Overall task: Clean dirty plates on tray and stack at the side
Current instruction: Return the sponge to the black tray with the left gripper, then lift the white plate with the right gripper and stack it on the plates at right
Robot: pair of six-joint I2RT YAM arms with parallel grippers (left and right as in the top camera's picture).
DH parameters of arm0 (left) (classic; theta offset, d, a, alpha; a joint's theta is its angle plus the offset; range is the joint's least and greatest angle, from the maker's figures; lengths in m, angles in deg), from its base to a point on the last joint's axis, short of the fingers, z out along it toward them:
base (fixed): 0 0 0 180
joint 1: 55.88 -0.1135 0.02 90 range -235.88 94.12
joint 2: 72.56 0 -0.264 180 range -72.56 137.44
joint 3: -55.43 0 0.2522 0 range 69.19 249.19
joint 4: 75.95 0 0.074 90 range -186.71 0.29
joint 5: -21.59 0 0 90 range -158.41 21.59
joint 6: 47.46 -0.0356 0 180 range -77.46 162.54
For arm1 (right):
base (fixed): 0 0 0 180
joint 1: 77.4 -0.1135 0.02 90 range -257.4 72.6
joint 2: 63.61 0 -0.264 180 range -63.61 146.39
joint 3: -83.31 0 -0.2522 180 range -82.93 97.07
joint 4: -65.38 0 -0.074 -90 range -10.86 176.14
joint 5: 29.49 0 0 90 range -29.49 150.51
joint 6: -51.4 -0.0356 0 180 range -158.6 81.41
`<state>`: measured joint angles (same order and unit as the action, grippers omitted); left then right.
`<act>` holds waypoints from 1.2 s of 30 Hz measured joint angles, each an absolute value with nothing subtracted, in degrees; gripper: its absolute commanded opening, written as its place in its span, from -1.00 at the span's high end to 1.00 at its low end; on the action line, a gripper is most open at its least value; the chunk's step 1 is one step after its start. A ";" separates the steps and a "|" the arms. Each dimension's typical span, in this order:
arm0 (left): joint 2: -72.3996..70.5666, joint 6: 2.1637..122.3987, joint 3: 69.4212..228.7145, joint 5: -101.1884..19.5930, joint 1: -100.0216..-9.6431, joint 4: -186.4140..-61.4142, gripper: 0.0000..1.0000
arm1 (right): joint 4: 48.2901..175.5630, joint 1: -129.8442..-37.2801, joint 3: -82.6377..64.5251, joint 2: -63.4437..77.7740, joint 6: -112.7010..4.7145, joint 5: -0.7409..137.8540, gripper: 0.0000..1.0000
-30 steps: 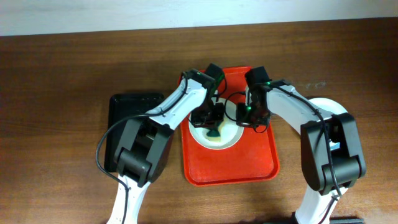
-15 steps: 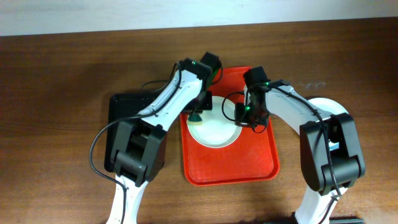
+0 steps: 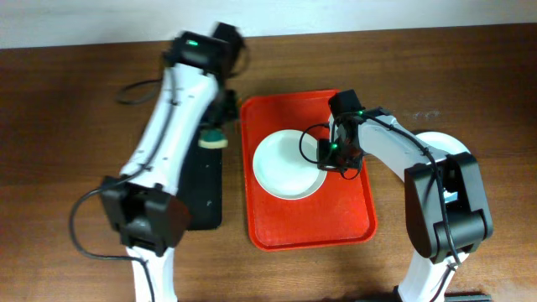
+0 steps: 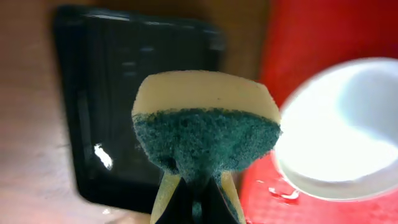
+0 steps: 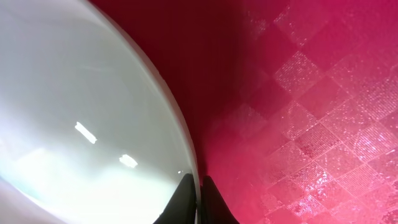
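Note:
A round white plate (image 3: 288,164) lies on the red tray (image 3: 352,210); its face shows no smear. It also shows in the left wrist view (image 4: 348,124) and in the right wrist view (image 5: 81,112). My right gripper (image 3: 329,155) is shut on the plate's right rim, its fingertips (image 5: 194,193) pinching the edge. My left gripper (image 3: 216,126) is shut on a yellow and green sponge (image 3: 214,139), which fills the left wrist view (image 4: 205,127), and holds it above the black tray (image 3: 200,193). Another white plate (image 3: 449,144) lies off the tray at the right, partly hidden by the right arm.
The black tray (image 4: 112,112) lies left of the red tray (image 4: 311,43) on the brown wooden table (image 3: 75,126). Small water drops (image 4: 277,191) lie on the red tray by the plate. The red tray floor (image 5: 311,124) has a checkered texture.
My left gripper has lifted the sponge off the plate and moved it left, over the black tray. The plate's face is now uncovered. The right gripper has kept its hold on the rim.

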<state>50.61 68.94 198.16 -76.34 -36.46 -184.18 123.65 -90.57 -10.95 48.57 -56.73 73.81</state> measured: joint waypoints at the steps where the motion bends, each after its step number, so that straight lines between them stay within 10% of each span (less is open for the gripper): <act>1: 50.55 68.91 198.11 -76.58 -38.43 -184.40 1.00 | 123.65 -90.57 -10.95 48.57 -56.48 73.81 0.91; 14: 50.31 67.41 168.76 -74.65 -45.20 -165.96 1.00 | 122.36 -90.57 -10.95 48.57 -54.43 73.42 0.90; 17: 50.33 67.34 164.26 -74.15 -45.79 -164.16 0.69 | 122.34 -90.57 -10.95 48.57 -54.39 73.40 0.75; 20: 50.24 66.36 163.89 -73.50 -46.06 -164.10 -0.18 | 122.10 -90.57 -10.95 48.64 -53.91 72.68 0.60; 25: 46.96 65.53 163.86 -72.49 -46.36 -164.84 -0.91 | 123.46 -90.57 -10.77 48.64 -53.21 72.20 0.70; 36: 18.59 65.07 163.91 -70.55 -65.77 -165.37 -1.00 | 138.45 -102.65 5.21 43.68 -50.76 60.70 0.92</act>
